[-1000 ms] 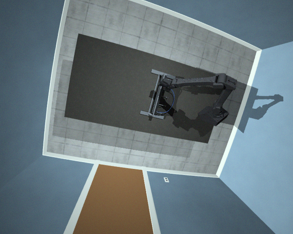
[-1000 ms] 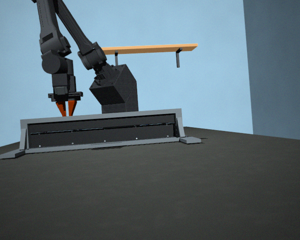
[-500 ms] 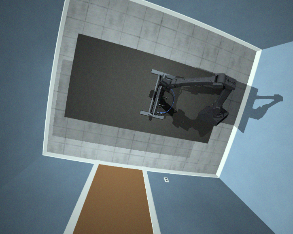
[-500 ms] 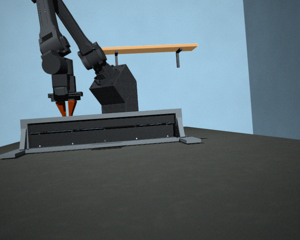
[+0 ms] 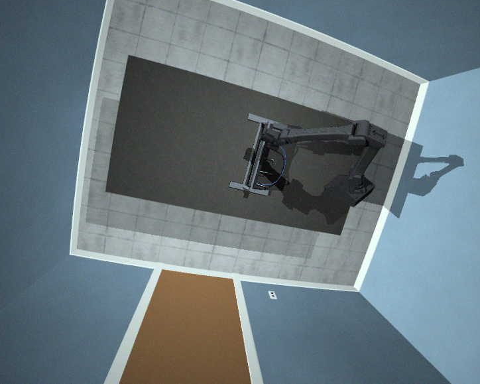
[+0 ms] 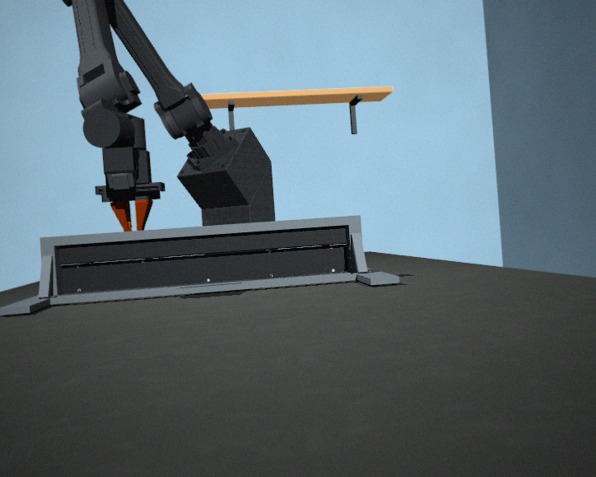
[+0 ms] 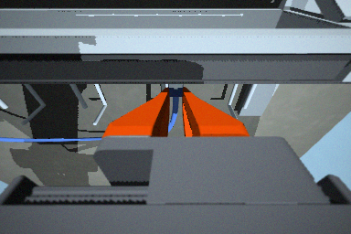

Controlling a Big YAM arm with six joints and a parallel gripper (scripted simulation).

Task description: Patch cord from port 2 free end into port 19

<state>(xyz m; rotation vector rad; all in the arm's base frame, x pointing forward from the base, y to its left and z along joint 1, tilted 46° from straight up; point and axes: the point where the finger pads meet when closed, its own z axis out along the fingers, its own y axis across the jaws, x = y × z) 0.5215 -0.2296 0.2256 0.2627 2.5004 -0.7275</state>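
Observation:
The grey rack [image 5: 250, 162] [image 6: 202, 230] [image 7: 206, 41] stands upright on the dark table [image 5: 176, 144] [image 6: 351, 366], and the exterior view shows its side away from the arm. My gripper [image 5: 265, 140] [image 6: 132, 225] [image 7: 175, 92] points down on the arm's side of the rack, near its left end in the exterior view. Its orange fingers are shut on the cord's dark blue plug [image 7: 175, 90], which sits at the fingertips just under the rack's rail. The blue cord [image 5: 284, 162] [image 7: 46, 139] runs from the plug in an arc towards the rack's other end. The ports and number plates are hidden.
The robot's base [image 5: 351, 188] [image 6: 235, 180] stands close behind the rack. The rack's feet [image 6: 377, 278] rest on the table. An orange wall shelf [image 6: 298, 95] hangs behind, well above. The table's long edges lie near the rack's ends.

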